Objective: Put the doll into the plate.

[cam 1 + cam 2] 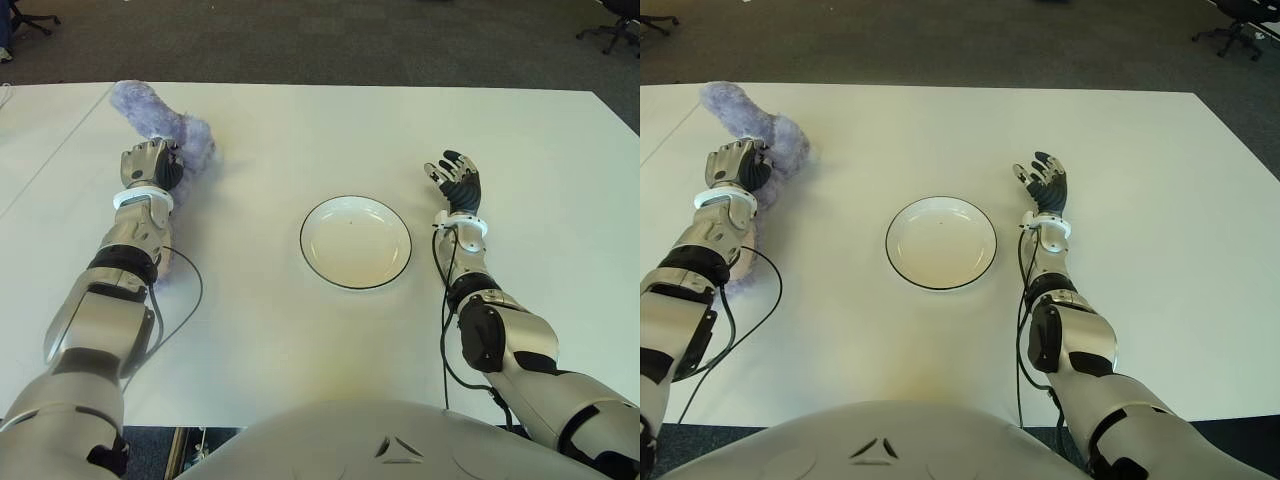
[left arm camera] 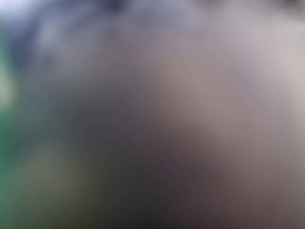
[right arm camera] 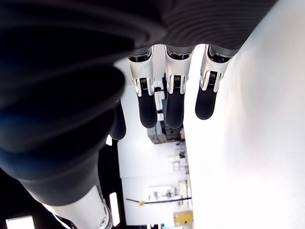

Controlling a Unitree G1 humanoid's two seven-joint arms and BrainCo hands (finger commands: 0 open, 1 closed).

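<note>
Left hand (image 1: pixel 150 163) sits on the doll (image 1: pixel 190 140); you cannot tell its fingers' state. Doll looks soft and light, so grip its thick middle. Right hand (image 1: pixel 455 182) idles beside the plate (image 1: pixel 355 241), fingers spread.

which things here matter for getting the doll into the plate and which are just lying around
Job: purple doll under the left hand; white plate, mid-table.
Lying about: right hand, idle right of the plate; office chairs beyond the table.

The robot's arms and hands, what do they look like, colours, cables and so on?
Both arms have glossy silver-grey shells with black joint sections. Each ends in a white wrist ring and a dark multi-fingered hand, the left hand and right hand, with metallic grey knuckles and black fingertip pads. A thin black cable loops alongside each forearm.
</note>
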